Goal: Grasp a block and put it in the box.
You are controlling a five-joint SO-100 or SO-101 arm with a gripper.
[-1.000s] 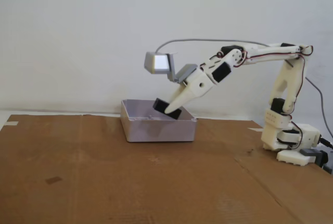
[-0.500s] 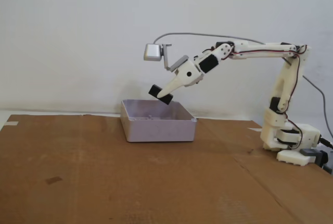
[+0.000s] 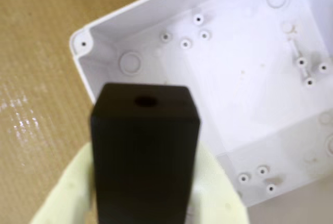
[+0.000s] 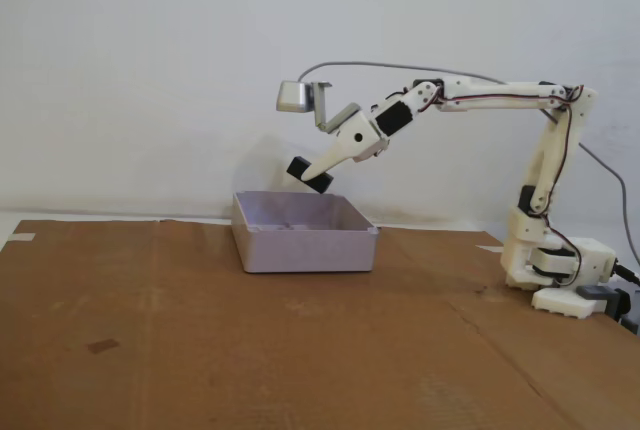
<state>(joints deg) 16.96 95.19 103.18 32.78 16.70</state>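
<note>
Your fingers (image 4: 314, 178) clamped on black block (image 3: 145, 151), holding it in air above white plastic box (image 4: 304, 235), over its rim. Box sits on cardboard-covered desk (image 4: 200, 350).

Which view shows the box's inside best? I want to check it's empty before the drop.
The wrist view: it looks down into the white box, showing its bare floor with moulded screw posts and nothing else visible, though the black block hides one part. The fixed view shows only part of the box's inside, at a slant.
</note>
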